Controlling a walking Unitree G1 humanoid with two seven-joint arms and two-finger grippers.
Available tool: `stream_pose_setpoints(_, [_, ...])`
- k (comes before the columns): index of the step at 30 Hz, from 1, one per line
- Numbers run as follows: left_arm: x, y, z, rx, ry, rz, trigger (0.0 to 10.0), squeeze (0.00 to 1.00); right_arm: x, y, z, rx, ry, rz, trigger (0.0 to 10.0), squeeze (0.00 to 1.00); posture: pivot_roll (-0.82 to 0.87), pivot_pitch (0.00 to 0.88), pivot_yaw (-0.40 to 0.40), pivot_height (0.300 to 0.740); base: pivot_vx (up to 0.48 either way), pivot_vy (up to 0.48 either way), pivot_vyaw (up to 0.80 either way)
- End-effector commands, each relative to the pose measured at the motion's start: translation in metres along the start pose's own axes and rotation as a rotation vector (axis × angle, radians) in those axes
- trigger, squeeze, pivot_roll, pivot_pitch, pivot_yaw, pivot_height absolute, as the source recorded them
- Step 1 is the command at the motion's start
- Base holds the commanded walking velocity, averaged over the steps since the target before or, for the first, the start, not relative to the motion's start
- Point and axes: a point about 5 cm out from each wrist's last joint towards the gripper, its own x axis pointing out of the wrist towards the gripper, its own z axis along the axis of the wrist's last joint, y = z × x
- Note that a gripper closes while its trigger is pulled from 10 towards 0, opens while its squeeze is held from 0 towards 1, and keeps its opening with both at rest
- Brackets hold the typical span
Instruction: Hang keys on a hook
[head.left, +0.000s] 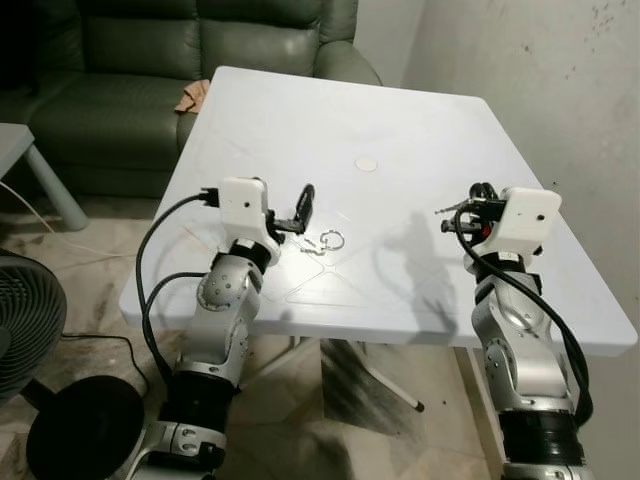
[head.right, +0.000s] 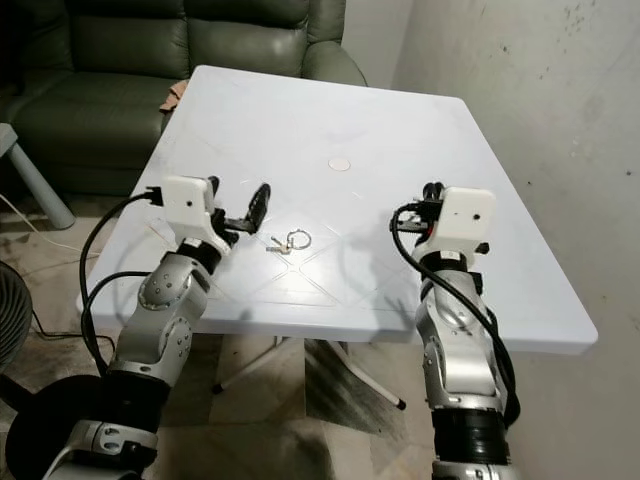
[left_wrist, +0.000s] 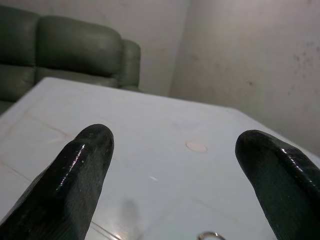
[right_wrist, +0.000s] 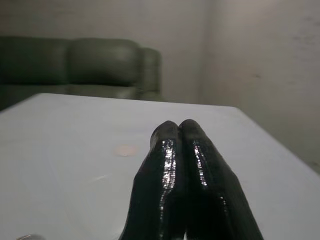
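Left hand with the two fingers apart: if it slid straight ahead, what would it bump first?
Nothing on the table; the keys lie on the white table just ahead of the open left hand. Held high, it would pass over them.

The worktop (head.left: 420, 130) is plain white, with faint moulded lines crossing its near half and a small pale round disc (head.left: 367, 164) toward its middle. The keys (head.left: 325, 242) near its front edge are silvery metal on a silver ring. The left tool (head.left: 303, 212) has glossy black fingers on a white wrist housing above a silver arm with black cables; the right tool (right_wrist: 187, 180) is the same glossy black. The sofa (head.left: 150, 60) beyond the far edge is dark green leather. The wall (head.left: 560, 70) is grey-white and speckled with dark spots.
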Motion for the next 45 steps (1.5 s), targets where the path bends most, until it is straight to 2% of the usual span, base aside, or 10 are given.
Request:
stream_pose_setpoints(1, [0.002, 0.001, 0.000, -0.023, -0.001, 0.002, 10.0, 0.00, -0.006, 0.004, 0.004, 0.028, -0.035, 0.059, 10.0, 0.00, 0.00, 0.000, -0.077, 0.740, 0.000, 0.000, 0.00])
stream_pose_setpoints(2, [0.000, 0.005, -0.005, -0.047, 0.015, 0.002, 10.0, 0.00, -0.015, 0.006, 0.001, 0.055, -0.048, 0.108, 10.0, 0.00, 0.00, 0.000, -0.075, 0.740, 0.000, 0.000, 0.00])
stream_pose_setpoints(6, [-0.005, 0.011, -0.013, -0.078, 0.040, 0.012, 10.0, 0.00, -0.024, 0.009, -0.010, 0.040, -0.011, 0.105, 10.0, 0.00, -0.01, 0.000, -0.069, 0.740, 0.000, 0.000, 0.00])
stream_pose_setpoints(9, [-0.006, 0.017, -0.017, -0.105, 0.063, 0.026, 10.0, 0.00, -0.027, 0.013, -0.017, 0.062, 0.020, 0.114, 10.0, 0.00, -0.01, 0.000, -0.069, 0.740, 0.000, 0.000, 0.00])
stream_pose_setpoints(15, [-0.006, 0.024, -0.024, -0.138, 0.108, 0.060, 10.0, 0.00, -0.025, 0.014, -0.024, 0.065, 0.066, 0.115, 10.0, 0.00, -0.01, 0.000, -0.059, 0.740, 0.000, 0.000, -0.50])
stream_pose_setpoints(17, [-0.006, 0.025, -0.027, -0.125, 0.125, 0.061, 10.0, 0.00, -0.023, 0.013, -0.024, 0.065, 0.066, 0.121, 10.0, 0.00, -0.01, 0.000, -0.059, 0.740, 0.000, 0.000, -0.76])
stream_pose_setpoints(21, [-0.005, 0.026, -0.028, -0.107, 0.123, 0.046, 10.0, 0.00, -0.023, 0.011, -0.026, 0.045, 0.066, 0.107, 10.0, 0.00, -0.02, 0.000, -0.049, 0.740, 0.000, 0.000, -0.76])
stream_pose_setpoints(32, [0.004, 0.037, -0.018, -0.105, 0.083, 0.081, 10.0, 0.00, -0.020, 0.022, -0.030, 0.039, 0.073, 0.118, 10.0, 0.00, -0.01, 0.000, -0.047, 0.740, 0.000, 0.000, -0.75])
stream_pose_setpoints(41, [0.010, 0.037, -0.022, -0.116, 0.109, 0.104, 10.0, 0.00, -0.014, 0.018, -0.029, 0.016, 0.062, 0.113, 10.0, 0.00, -0.03, 0.000, -0.034, 0.740, 0.000, 0.457, -0.75])
stream_pose_setpoints(45, [0.015, 0.036, -0.022, -0.118, 0.123, 0.124, 10.0, 0.00, -0.015, 0.019, -0.031, 0.015, 0.064, 0.110, 10.0, 0.00, -0.03, 0.000, -0.028, 0.740, 0.000, 0.076, -0.76])
